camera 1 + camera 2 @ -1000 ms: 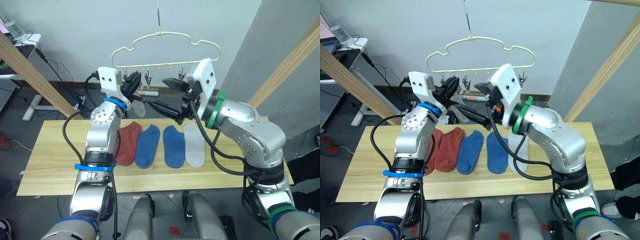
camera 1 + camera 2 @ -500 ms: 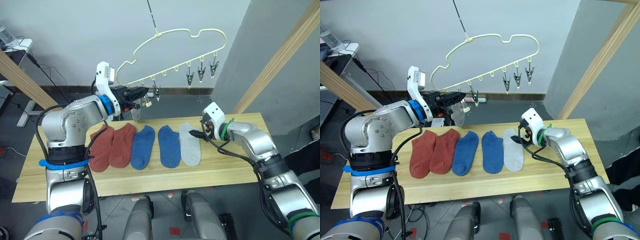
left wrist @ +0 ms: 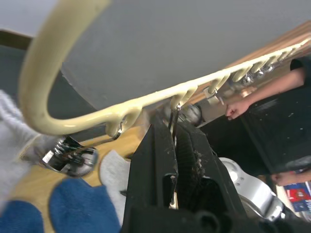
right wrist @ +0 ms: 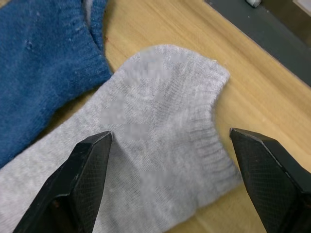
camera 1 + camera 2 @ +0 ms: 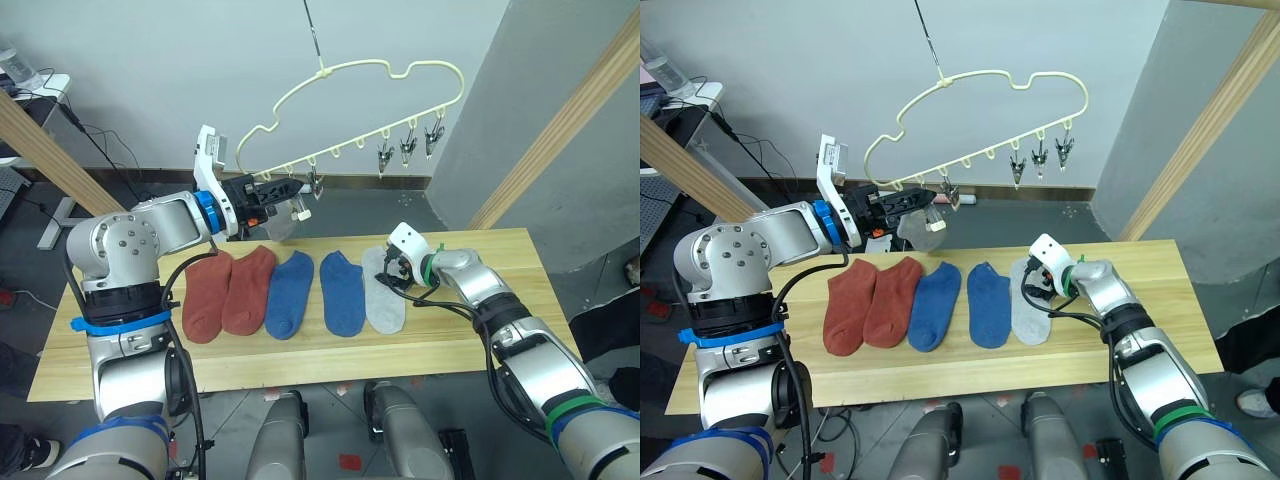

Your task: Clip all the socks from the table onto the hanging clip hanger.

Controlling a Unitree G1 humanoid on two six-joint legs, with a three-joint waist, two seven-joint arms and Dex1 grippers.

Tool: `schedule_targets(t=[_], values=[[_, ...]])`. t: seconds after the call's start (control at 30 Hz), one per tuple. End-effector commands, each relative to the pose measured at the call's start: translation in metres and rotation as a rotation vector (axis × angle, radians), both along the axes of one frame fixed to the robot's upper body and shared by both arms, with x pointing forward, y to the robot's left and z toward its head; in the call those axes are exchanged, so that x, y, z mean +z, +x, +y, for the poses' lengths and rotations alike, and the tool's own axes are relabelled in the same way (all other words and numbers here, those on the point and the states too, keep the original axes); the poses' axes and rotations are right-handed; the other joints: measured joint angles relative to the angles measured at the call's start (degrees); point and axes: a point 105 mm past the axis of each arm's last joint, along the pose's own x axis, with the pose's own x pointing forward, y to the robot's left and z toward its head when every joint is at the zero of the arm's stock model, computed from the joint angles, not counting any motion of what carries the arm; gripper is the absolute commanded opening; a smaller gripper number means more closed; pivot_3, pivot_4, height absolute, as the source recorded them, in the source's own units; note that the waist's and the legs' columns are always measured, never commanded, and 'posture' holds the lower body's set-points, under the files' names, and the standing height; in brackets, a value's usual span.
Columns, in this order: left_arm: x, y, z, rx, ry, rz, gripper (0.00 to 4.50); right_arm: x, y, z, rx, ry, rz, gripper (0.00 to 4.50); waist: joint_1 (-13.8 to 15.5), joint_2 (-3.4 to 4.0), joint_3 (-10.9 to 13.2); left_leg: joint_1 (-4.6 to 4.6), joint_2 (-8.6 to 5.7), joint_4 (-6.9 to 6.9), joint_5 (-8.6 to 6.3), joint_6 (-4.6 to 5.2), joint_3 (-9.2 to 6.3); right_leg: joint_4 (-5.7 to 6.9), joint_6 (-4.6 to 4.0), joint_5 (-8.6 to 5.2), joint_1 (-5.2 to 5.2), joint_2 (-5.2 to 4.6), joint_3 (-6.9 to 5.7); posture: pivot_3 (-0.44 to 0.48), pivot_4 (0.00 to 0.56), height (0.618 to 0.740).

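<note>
Five socks point(image 5: 300, 292) lie on the table point(image 5: 480, 345); right fingers point(image 4: 252, 167) spread over the grey one point(image 4: 146, 160), left fingers point(image 3: 155, 160) pinching a hanger clip point(image 3: 173, 116).

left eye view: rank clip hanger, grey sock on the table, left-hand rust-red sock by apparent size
1. clip hanger, clearly largest.
2. left-hand rust-red sock and grey sock on the table: look much alike; the right gripper overlaps the grey one, so no ranking.

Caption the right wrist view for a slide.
Open right gripper poised over the light grey sock on the table.
</note>
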Motion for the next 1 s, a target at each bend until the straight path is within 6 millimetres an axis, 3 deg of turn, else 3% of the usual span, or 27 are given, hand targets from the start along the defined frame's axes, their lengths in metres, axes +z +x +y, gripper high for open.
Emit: schedule_targets(t=[0.03, 0.33, 0.53, 0.67, 0.77, 0.87, 1.0], values=[[-0.006, -0.002, 0.002, 0.002, 0.033, 0.017, 0.00, 0.004, -0.001, 0.004, 0.046, 0.013, -0.020, 3.16, 0.0, 0.00, 0.0, 0.00, 0.00, 0.00, 0.02, -0.03, 0.00, 0.00, 0.00, 0.00, 0.00, 0.00, 0.00, -0.007, 0.297, 0.740], [-0.007, -0.001, 0.001, 0.003, 0.024, 0.018, 0.00, 0.007, -0.008, 0.001, 0.091, 0.017, -0.046, 0.02, 0.2, 0.00, 0.0, 0.00, 0.01, 0.01, 0.04, -0.08, 0.00, 0.00, 0.00, 0.00, 0.01, -0.01, 0.02, -0.016, 0.302, 0.740], [-0.008, -0.002, -0.001, -0.009, 0.012, 0.028, 0.00, 0.039, -0.032, 0.007, 0.269, 0.075, -0.076, 0.02, 0.2, 0.01, 0.0, -0.02, 0.02, 0.00, 0.00, -0.01, 0.00, 0.00, 0.00, 0.00, 0.00, -0.02, 0.03, -0.014, 0.305, 0.740], [-0.007, -0.006, -0.002, -0.054, -0.012, 0.046, 0.00, 0.092, -0.073, 0.026, 0.495, 0.229, -0.054, 0.02, 0.0, 0.03, 0.0, -0.01, 0.02, 0.01, -0.03, 0.03, -0.04, 0.00, 0.06, -0.03, 0.04, 0.02, -0.02, -0.021, 0.309, 0.740], [-0.006, -0.007, -0.005, -0.068, -0.046, 0.059, 0.00, 0.128, -0.109, 0.053, 0.655, 0.389, 0.047, 0.02, 0.0, 0.03, 0.0, 0.03, 0.05, 0.01, -0.02, 0.03, -0.11, 0.02, 0.27, -0.15, 0.07, 0.05, -0.06, -0.036, 0.309, 0.740], [-0.003, -0.009, -0.010, -0.099, -0.085, 0.075, 0.00, 0.136, -0.124, 0.069, 0.710, 0.443, 0.099, 0.02, 0.1, 0.03, 0.0, 0.03, 0.06, 0.03, -0.02, 0.03, -0.17, 0.03, 0.26, -0.15, 0.07, 0.08, -0.11, -0.038, 0.307, 0.740], [-0.001, -0.011, -0.012, -0.116, -0.112, 0.097, 0.00, 0.137, -0.123, 0.084, 0.723, 0.442, 0.085, 0.02, 0.2, 0.02, 0.0, 0.01, 0.05, 0.06, -0.02, 0.03, -0.16, 0.01, 0.27, -0.16, 0.06, 0.00, -0.09, -0.037, 0.306, 0.740]])
